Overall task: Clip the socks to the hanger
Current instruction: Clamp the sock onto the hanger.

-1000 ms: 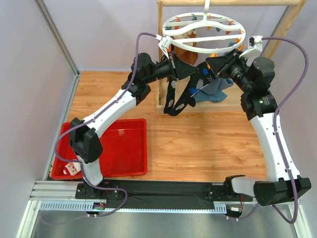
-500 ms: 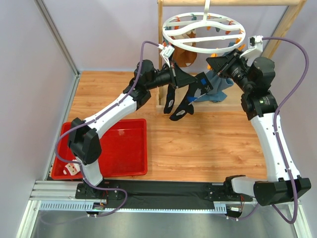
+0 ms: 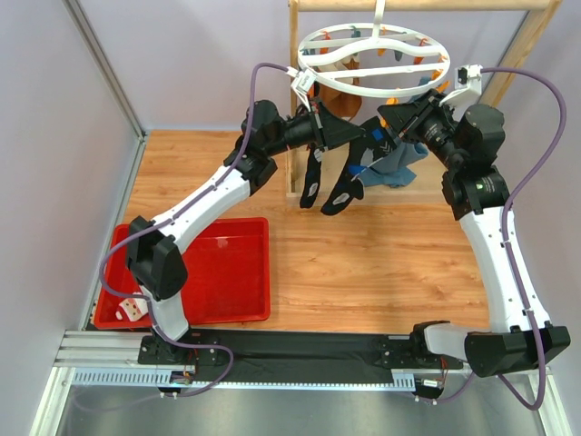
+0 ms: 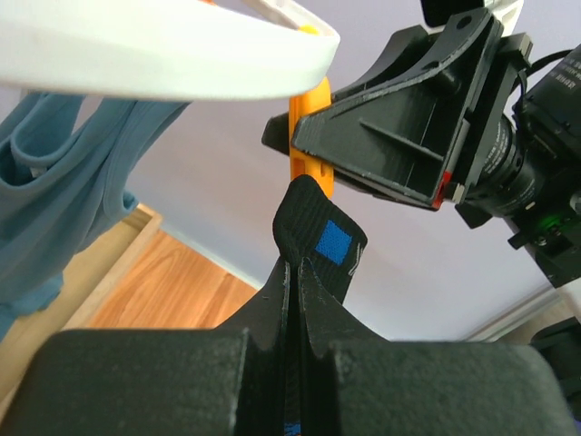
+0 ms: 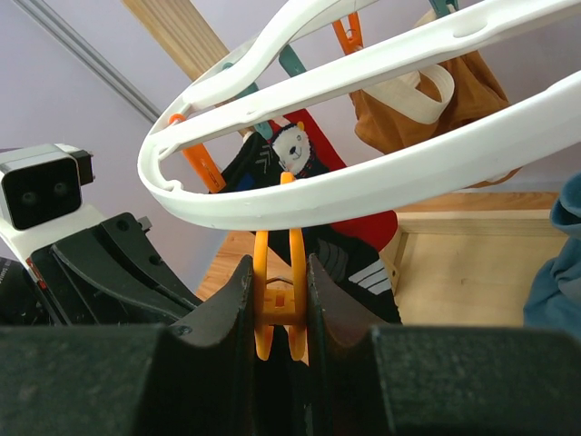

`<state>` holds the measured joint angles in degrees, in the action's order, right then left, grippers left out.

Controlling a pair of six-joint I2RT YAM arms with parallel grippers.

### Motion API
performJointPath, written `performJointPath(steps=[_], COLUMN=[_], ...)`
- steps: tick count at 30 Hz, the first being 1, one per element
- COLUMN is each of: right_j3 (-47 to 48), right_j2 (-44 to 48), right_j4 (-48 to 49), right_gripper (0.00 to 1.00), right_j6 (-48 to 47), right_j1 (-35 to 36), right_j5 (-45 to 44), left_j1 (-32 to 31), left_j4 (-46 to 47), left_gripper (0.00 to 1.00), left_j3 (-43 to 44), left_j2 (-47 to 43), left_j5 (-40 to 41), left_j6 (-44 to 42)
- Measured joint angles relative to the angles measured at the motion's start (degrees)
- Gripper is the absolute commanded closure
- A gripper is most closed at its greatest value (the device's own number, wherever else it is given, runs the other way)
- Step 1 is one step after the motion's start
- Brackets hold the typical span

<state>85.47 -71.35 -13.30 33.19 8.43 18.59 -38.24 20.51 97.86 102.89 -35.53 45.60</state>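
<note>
My left gripper (image 4: 301,263) is shut on a black sock (image 4: 313,222) with a blue patch, holding its top just below an orange clip (image 4: 307,136) of the white ring hanger (image 4: 163,59). From above, the sock (image 3: 334,189) dangles under the left gripper (image 3: 361,138). My right gripper (image 5: 280,272) is shut on that orange clip (image 5: 280,304), squeezing its handles under the hanger's rim (image 5: 363,186). A red sock (image 5: 356,227) and a dark sock with white stripes (image 5: 368,277) hang behind. From above, the right gripper (image 3: 392,121) sits at the hanger's (image 3: 374,54) near rim.
The hanger hangs from a pale wooden rack (image 3: 295,109). Blue cloth (image 3: 399,168) and a brown garment (image 5: 454,100) hang nearby. A red tray (image 3: 227,272) lies at the near left, with a small white item (image 3: 134,311) in it. Walls close in left and behind.
The left arm dipped with the sock, then rose again toward the clip; the sock's loose end swung. The right gripper stayed on the orange clip.
</note>
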Motion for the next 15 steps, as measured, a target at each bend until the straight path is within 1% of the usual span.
performJointPath(steps=[6,15], right_j3=[0.0,0.5], right_j2=[0.0,0.0], right_j4=[-0.07,-0.59], right_gripper=[1.0,1.0], right_j6=[-0.02,0.0], right_j1=[0.0,0.0], right_j5=[0.0,0.0], left_j1=[0.0,0.0], left_j4=[0.31,0.66], left_gripper=[1.0,1.0], left_j3=[1.81,-2.27], left_j2=[1.46,0.76], left_j5=[0.02,0.04], left_j6=[0.63,0.55])
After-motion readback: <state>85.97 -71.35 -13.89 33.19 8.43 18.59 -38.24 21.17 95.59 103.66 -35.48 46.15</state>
